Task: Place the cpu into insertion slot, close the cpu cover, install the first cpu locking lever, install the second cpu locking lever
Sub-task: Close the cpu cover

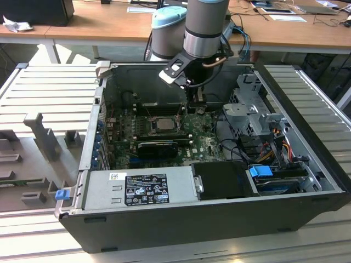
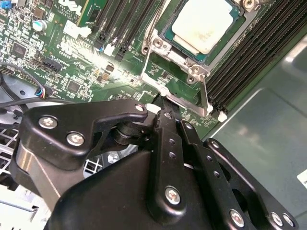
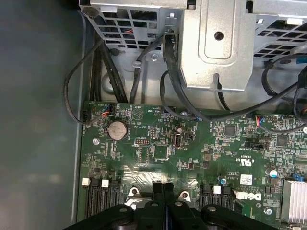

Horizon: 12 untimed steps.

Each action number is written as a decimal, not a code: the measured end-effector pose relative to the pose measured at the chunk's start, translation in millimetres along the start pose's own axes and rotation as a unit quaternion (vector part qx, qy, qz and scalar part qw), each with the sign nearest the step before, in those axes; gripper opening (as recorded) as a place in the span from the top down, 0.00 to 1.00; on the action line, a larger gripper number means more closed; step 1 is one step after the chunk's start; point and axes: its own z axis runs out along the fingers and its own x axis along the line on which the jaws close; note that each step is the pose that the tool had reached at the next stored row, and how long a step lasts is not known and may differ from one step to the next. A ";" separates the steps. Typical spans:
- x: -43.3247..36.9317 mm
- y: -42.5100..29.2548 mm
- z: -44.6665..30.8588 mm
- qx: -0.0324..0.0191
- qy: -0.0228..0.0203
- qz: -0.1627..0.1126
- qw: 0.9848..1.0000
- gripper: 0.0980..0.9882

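1. Gripper (image 3: 163,186) fingers are together with nothing clearly pinched. The tips are low over the board (image 3: 144,163), just beside the slot (image 1: 149,127).
2. Cpu (image 2: 205,24) lies in the slot. Cover (image 2: 175,53) looks down around it, but I can't tell if it's fully flat.
3. The tips are near a lever (image 2: 206,94) by the slot's corner. Contact is unclear.
4. Risk: closed tips could slip off the thin lever, so it springs up or the tips jab board parts.
5. Risk: forcing a lever over an unseated cover could stress the cpu.
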 end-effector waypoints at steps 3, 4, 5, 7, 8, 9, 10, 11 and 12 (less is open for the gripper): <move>0.1 -1.7 0.0 0.000 0.000 0.000 1.000 0.99; 0.2 -2.7 0.0 0.000 0.000 0.000 1.000 0.99; 0.2 -3.5 0.0 0.000 0.000 0.000 1.000 0.99; 0.3 -5.3 0.0 0.000 0.000 0.000 1.000 0.99; 0.4 -5.8 0.0 0.000 0.000 0.000 1.000 0.99; 0.4 -6.3 0.0 0.000 0.000 0.000 1.000 0.99; 0.5 -7.4 0.0 0.000 0.000 0.000 1.000 0.99; 0.5 -8.5 -0.1 0.000 0.000 0.000 1.000 0.99; 0.6 -9.0 0.0 0.000 0.000 0.000 1.000 0.99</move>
